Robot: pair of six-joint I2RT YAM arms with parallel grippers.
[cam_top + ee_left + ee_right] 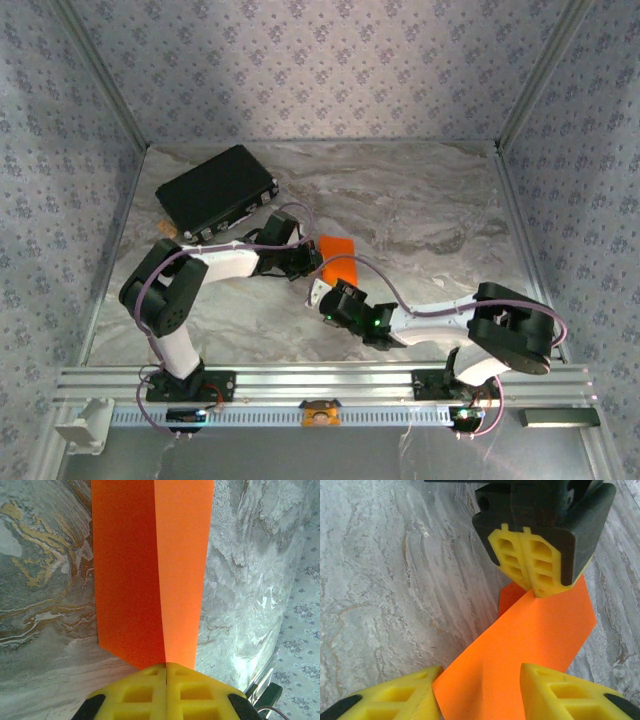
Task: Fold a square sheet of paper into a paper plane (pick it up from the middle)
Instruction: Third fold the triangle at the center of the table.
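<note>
The orange paper (337, 252) is near the middle of the table (440, 210), and it is folded along a centre crease. The left gripper (166, 669) is closed tight on this crease, at the left side of the paper. The right gripper (480, 674) is open: its two yellow fingers (555, 690) stand apart, with the paper's near end between them. A black case (215, 190) lies at the far left.

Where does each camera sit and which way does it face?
Top external: above, behind the bases, looking down at the marble table; left arm, right arm.
Left wrist: looks along the left gripper, shut on the folded orange paper.
Right wrist: looks past the open right gripper toward the left gripper.
Shared: all show that paper.
</note>
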